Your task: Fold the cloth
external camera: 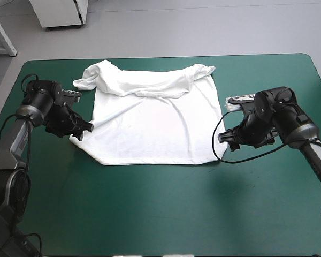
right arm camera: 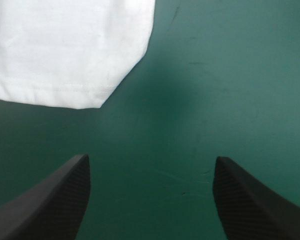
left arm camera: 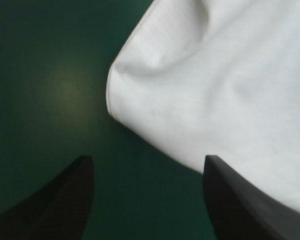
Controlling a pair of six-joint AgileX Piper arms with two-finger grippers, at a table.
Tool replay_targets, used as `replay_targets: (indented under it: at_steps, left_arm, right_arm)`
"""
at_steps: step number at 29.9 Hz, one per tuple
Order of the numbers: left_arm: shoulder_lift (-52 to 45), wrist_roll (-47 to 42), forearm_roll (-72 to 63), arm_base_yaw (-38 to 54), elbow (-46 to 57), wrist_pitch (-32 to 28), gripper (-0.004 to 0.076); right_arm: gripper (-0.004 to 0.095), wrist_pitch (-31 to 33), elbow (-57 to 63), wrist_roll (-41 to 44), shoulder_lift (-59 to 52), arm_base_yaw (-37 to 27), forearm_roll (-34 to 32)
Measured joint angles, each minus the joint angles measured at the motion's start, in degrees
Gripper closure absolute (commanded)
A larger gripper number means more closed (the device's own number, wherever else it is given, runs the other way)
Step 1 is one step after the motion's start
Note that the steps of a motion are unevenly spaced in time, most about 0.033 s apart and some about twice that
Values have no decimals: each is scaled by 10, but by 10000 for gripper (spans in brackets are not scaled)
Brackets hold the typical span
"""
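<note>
Jaws of the 2 grippers are spread, with nothing grasped. The T-shirt is laid flat mid-table on the teal-green cover, its far end bunched. A left corner is seen just ahead of the left gripper, and the near-right corner ahead of the right gripper, untouched. Sleeves cannot be made out.

- The T-shirt lies spread flat on the teal-green table, slightly toward 12 o'clock from the table's middle.
- Its 12 o'clock end is bunched into rumpled folds.
- The left gripper sits at the T-shirt's 8 o'clock corner.
- The right gripper is just beside its 4 o'clock edge.
</note>
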Motion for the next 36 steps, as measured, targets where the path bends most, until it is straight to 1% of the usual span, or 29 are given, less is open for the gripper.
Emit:
replay_targets:
  at_steps: [6, 11, 12, 14, 19, 21, 24, 28, 32, 36]
  left_arm:
    - [60, 0, -3, 0, 0, -36, 268]
    - [92, 0, -25, 0, -7, -41, 271]
    - [95, 0, -28, 1, -8, -40, 285]
    - [98, 1, -48, 2, -9, -40, 347]
    - [101, 14, -72, 5, -9, -36, 630]
    - [101, 19, -81, 6, -9, -36, 719]
    - [102, 31, -97, 6, -9, -35, 731]
    - [102, 41, -101, 6, -10, -30, 731]
    - [102, 45, -102, 6, -11, -29, 731]
    - [102, 50, -102, 6, -11, -29, 731]
  right_arm:
    - [262, -3, 30, -4, -16, 0, 28]
    - [262, -7, 49, -3, -18, 0, 30]
    - [262, -10, 51, -2, -18, 0, 32]
    - [262, -25, 55, -2, -18, 0, 40]
    - [262, -75, 60, 0, -12, 0, 63]
    - [262, -92, 60, 7, -3, 0, 66]
    - [268, -105, 60, 13, 23, 0, 71]
    - [333, -129, 60, 21, 73, 0, 85]
    - [420, -155, 60, 24, 115, 2, 106]
    - [461, -177, 60, 29, 145, 19, 107]
